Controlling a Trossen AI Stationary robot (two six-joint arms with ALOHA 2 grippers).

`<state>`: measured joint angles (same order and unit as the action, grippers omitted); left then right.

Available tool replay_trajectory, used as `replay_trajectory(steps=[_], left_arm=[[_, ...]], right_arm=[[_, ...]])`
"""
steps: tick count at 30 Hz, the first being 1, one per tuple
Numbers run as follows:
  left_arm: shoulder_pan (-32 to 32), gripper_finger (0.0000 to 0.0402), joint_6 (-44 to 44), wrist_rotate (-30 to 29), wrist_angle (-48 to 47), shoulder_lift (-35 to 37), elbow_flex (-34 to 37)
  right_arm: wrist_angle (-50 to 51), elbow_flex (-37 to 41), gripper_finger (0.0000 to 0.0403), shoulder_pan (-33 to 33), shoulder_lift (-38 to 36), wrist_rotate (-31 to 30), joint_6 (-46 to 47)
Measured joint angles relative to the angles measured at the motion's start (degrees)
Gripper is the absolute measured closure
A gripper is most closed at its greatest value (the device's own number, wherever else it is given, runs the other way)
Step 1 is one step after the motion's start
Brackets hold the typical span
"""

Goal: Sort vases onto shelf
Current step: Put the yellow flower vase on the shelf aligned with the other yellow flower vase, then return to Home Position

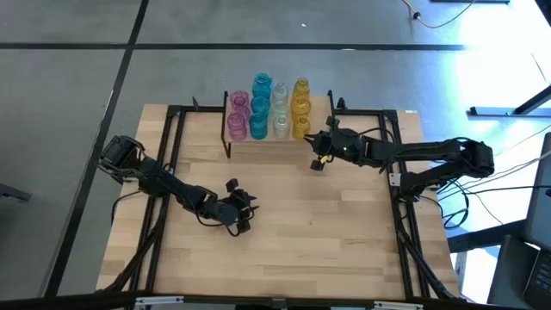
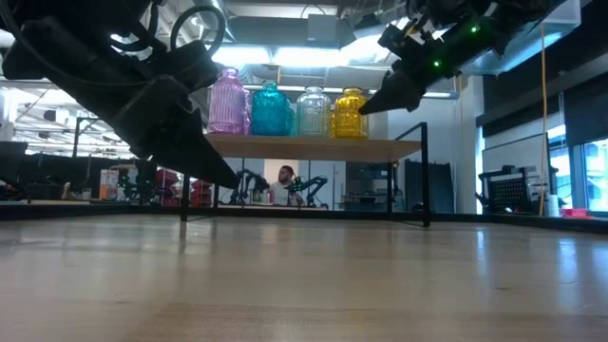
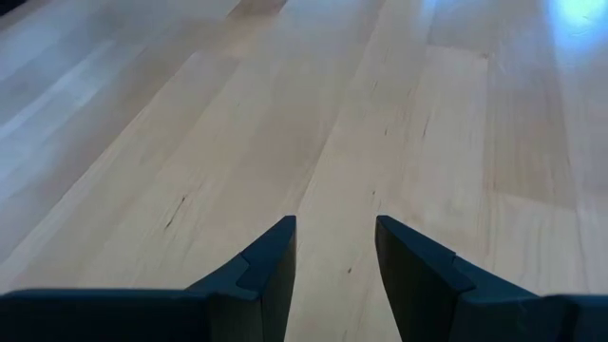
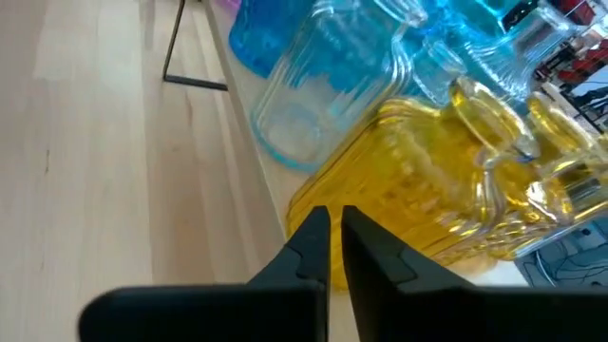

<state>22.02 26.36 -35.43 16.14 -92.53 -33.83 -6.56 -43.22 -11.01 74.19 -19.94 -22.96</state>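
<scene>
The left end effector [image 1: 244,209] hovers over the bare light-wood surface [image 1: 284,232], fingers partly apart and empty. On the raised light-wood shelf [image 1: 267,139] stand the translucent pink, teal, clear and amber glass vases [image 1: 269,108]. The right end effector [image 1: 319,160], pinched nearly shut and empty, sits just beside the amber vase [image 4: 446,180]; it should probably back straight away, avoiding a nudge.
</scene>
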Motion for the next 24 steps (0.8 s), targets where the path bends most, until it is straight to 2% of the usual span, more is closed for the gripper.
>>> replay_trajectory(steps=[5,9,12,14,18,21,24], left_arm=[[0.00,0.0262,-0.86,0.18,0.02,0.00,-0.01],[0.00,0.0262,-1.60,0.21,0.29,1.07,-0.01],[0.13,0.0269,-3.65,0.50,-0.82,4.48,-0.01],[0.34,0.0281,-5.97,0.63,-2.20,7.67,-0.03],[-0.11,0.0321,-13.67,1.29,-5.42,14.96,-0.01],[-2.67,0.0354,-19.10,6.39,-6.58,20.48,0.08],[-6.21,0.0384,-22.62,12.02,-5.00,25.39,2.24]], right_arm=[[1.68,0.00,0.0381,2.76,-3.25,-0.37,0.07],[6.25,0.00,0.0381,7.09,-9.90,0.21,1.59],[12.29,0.00,0.0381,9.51,-15.47,0.52,4.33],[16.21,0.00,0.0381,10.67,-18.94,3.48,6.50],[22.68,0.00,0.0381,11.05,-24.31,13.99,9.35],[25.51,0.00,0.0381,11.05,-27.34,18.72,10.15],[26.92,0.07,0.0381,11.05,-30.09,20.85,10.51]])
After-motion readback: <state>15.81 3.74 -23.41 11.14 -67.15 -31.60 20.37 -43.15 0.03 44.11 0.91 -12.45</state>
